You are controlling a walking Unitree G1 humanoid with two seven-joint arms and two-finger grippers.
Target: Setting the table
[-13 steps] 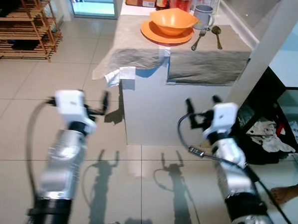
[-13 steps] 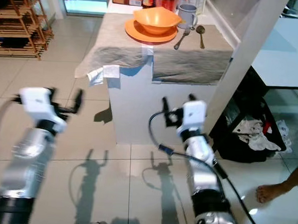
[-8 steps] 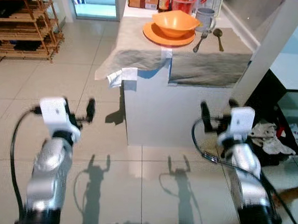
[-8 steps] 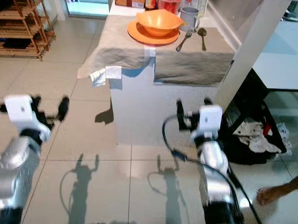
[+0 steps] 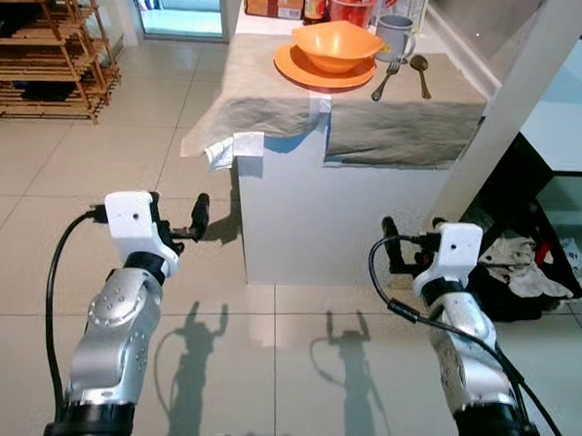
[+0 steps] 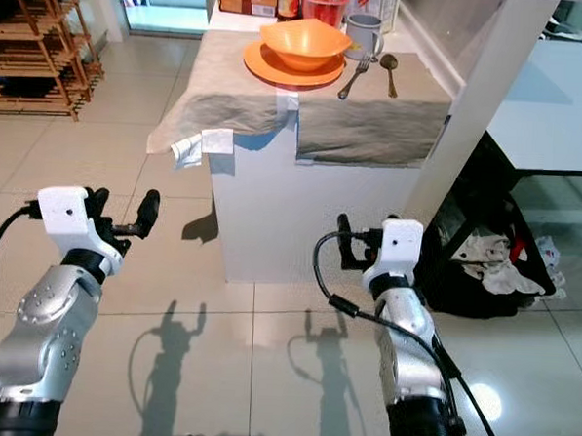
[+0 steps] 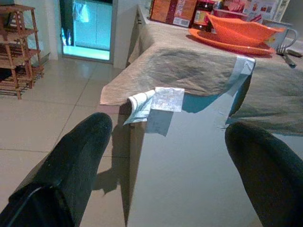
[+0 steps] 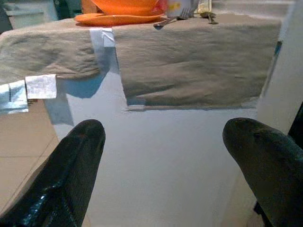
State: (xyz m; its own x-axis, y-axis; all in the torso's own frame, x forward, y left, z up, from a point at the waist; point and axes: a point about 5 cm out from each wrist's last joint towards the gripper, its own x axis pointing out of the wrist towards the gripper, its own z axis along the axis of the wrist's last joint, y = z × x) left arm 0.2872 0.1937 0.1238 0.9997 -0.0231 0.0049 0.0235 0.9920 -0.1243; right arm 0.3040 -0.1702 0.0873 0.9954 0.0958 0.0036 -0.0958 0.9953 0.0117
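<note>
Two claws, left claw point(image 5: 178, 230) and right claw point(image 5: 409, 247), are held wide and empty, low before the counter point(image 5: 341, 196). The place setting, bowl point(image 5: 337, 43), fork point(image 5: 386, 76) and spoon point(image 5: 420, 72), lies above and beyond them on the counter's cloth; the right claw is judged nearer the cutlery.

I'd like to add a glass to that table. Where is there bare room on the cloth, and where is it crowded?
The cloth is bare on the robot's left of the plate with its bowl, out to the cloth's edge. A narrower strip lies right of the spoon. It is crowded at the back, where the mug, the fork and jars cluster.
</note>
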